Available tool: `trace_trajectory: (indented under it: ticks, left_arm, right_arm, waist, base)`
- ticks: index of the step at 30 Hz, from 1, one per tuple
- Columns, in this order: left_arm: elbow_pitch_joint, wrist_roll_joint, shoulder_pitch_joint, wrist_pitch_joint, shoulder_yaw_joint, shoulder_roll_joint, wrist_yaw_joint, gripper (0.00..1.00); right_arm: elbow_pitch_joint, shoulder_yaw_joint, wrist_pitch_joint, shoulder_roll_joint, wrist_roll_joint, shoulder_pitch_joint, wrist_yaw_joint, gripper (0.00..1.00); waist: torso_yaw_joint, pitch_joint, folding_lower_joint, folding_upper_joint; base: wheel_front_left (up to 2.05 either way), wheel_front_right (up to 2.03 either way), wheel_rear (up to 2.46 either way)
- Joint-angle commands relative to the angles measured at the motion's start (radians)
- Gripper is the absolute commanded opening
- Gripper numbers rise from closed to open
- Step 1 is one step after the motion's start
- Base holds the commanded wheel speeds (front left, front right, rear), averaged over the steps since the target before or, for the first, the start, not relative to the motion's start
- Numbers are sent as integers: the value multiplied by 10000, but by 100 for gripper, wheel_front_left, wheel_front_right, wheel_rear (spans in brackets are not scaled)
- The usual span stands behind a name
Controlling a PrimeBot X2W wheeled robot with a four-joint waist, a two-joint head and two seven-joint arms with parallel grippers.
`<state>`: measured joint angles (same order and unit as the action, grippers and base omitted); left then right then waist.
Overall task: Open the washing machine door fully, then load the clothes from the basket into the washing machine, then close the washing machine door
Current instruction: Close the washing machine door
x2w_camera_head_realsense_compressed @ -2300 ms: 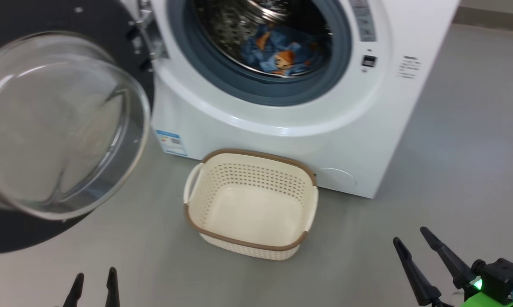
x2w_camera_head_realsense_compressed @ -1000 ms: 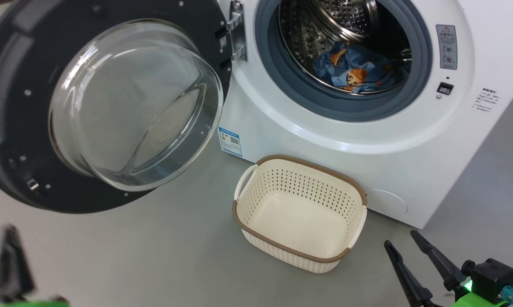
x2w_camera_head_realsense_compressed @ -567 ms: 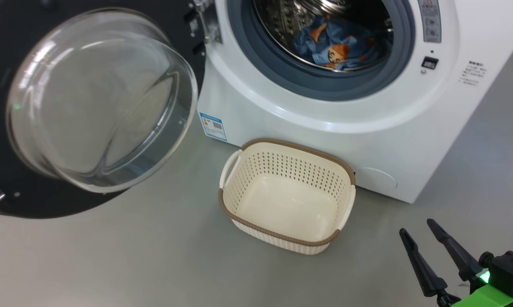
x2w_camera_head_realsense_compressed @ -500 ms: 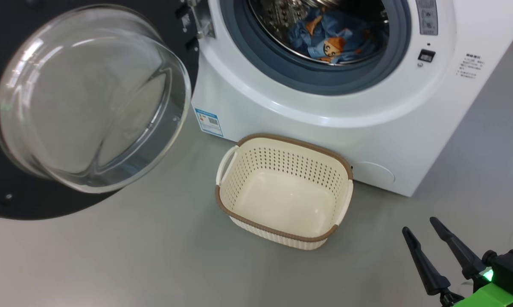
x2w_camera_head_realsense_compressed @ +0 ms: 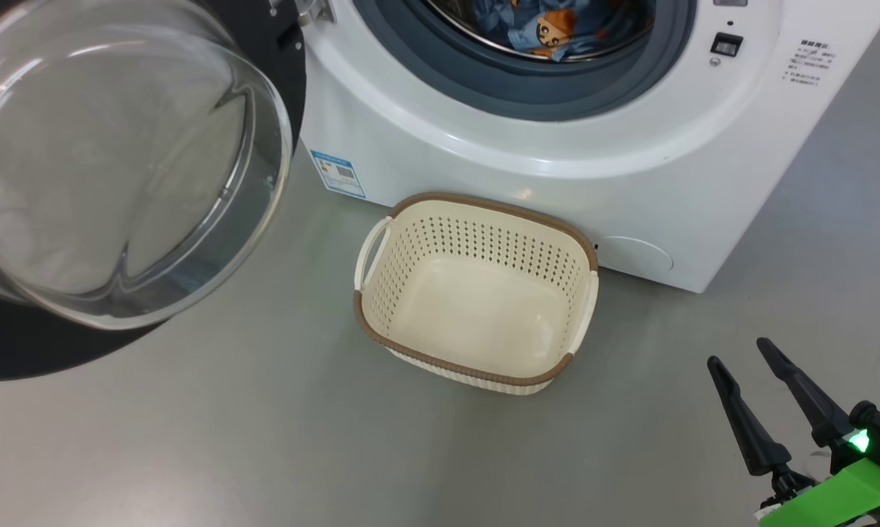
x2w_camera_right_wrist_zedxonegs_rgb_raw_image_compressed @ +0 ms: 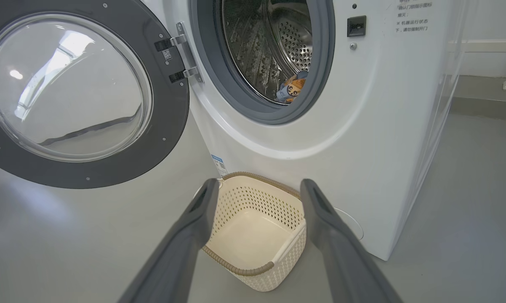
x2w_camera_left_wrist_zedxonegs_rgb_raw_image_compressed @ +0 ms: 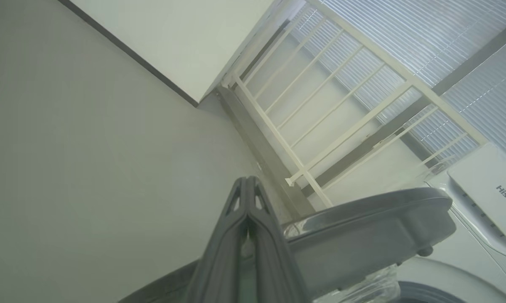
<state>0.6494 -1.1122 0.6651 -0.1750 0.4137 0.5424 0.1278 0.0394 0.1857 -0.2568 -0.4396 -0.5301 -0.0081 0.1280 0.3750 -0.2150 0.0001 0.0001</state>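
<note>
White washing machine (x2w_camera_left_wrist_zedxonegs_rgb_raw_image_compressed: 484,185) reads "Hisense" (blue label sticker (x2w_camera_head_realsense_compressed: 337,173) unreadable).

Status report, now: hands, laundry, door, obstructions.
Left hand shut; right hand open, empty. Clothes inside washing machine; basket empty. Door wide open, not yet closed. Basket sits low, likely clear of door swing.

Ahead of me, washing machine door (x2w_camera_head_realsense_compressed: 118,168) hangs wide open on my left, clear glass bowl bulging out of a dark grey inner face. Clothes (x2w_camera_head_realsense_compressed: 550,25), blue w/ orange bears, lie in the steel drum (x2w_camera_right_wrist_zedxonegs_rgb_raw_image_compressed: 270,50) of the white washing machine (x2w_camera_head_realsense_compressed: 528,183). Basket (x2w_camera_head_realsense_compressed: 476,238) sits upright & empty on the floor (x2w_camera_head_realsense_compressed: 264,439), just at the washer's front, below the opening.
</note>
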Motion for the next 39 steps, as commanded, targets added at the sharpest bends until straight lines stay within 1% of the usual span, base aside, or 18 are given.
trace_trajectory:
  ticks: [1, 4, 8, 13, 15, 21, 29, 39]
  left_arm:
    - [-130, -125, 324, -202, 132, 769, 28, 0]
    - [366, -534, 568, -1157, 0, 899, 28, 0]
    - [767, -811, 751, -1953, -91, 1012, -67, 0]
    - [769, -1018, 642, -2880, -293, 1027, -129, 0]
    - [641, -1201, 552, -3289, -336, 934, -125, 0]
    - [-26, -1571, 64, -4422, -514, 774, -172, 0]
    - [-1418, -2116, -759, -5623, -551, 671, -184, 0]
    - [-2996, -2645, -1763, -6920, -633, 768, -185, 0]
  right_arm:
    - [-263, 181, -49, -229, 51, -163, 27, 100]
    - [-289, 162, -49, -255, 49, -177, 27, 100]
    - [-304, 142, -49, -276, 38, -197, 27, 100]
    - [-314, 97, -49, -203, 40, -150, 27, 100]
    - [-307, 86, -49, -176, 40, -111, 27, 100]
    - [-259, 57, -49, -68, 38, -18, 27, 100]
    - [-203, 45, -49, 113, 74, 61, 27, 100]
    - [-144, 66, -49, 294, 73, 248, 27, 100]
  waist:
    - [-30, -71, -1, -1]
    - [-34, -166, -1, -1]
    - [-43, -267, -1, -1]
    - [-62, -261, -1, -1]
    - [-60, -223, -1, -1]
    - [-64, -1, -1, -1]
    - [-39, 242, -1, -1]
    - [-51, 644, -1, -1]
  base:
    - [0, 0, 0]
    - [0, 0, 0]
    - [0, 0, 0]
    - [0, 0, 0]
    - [0, 0, 0]
    - [0, 0, 0]
    - [0, 0, 0]
    - [0, 0, 0]
